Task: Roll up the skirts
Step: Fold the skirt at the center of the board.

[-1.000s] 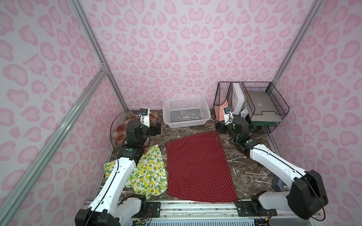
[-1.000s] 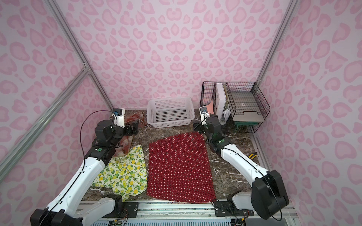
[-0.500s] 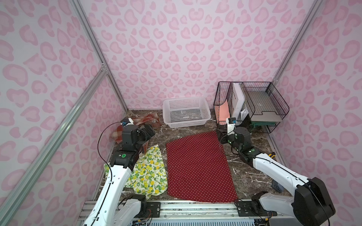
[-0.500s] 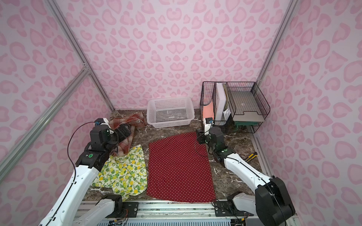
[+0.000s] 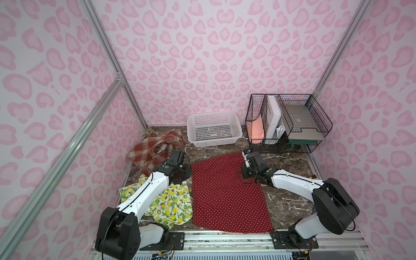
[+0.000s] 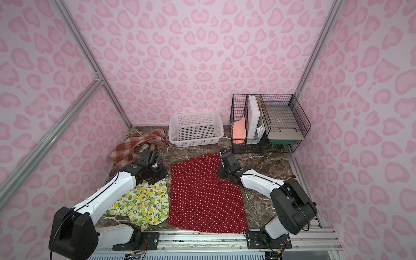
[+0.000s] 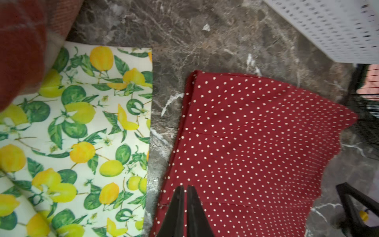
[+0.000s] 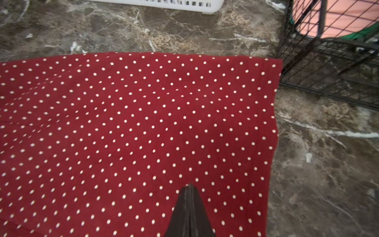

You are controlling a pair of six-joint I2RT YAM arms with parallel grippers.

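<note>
The red polka-dot skirt (image 5: 225, 195) (image 6: 202, 198) lies flat and spread in the middle of the marble table. The lemon-print skirt (image 5: 173, 202) (image 7: 82, 133) lies flat to its left, and the plaid skirt (image 5: 146, 150) (image 6: 126, 150) sits crumpled at the back left. My left gripper (image 7: 185, 187) hovers over the polka-dot skirt's (image 7: 256, 143) left edge near the far end, jaws almost together with only a thin slit, nothing between them. My right gripper (image 8: 191, 184) is over the same skirt (image 8: 133, 133) near its far right corner, jaws pressed together and empty.
A white lattice basket (image 5: 213, 141) (image 6: 195, 140) stands at the back centre. A black wire organizer (image 5: 292, 117) (image 6: 270, 117) holding papers and trays fills the back right, close to the skirt's far right corner. Bare marble (image 8: 317, 164) lies to the right of the polka-dot skirt.
Both grippers went from open to closed. The left arm swung from the plaid skirt over to the polka-dot skirt's left edge. The right arm drew back onto the skirt's far right part.
</note>
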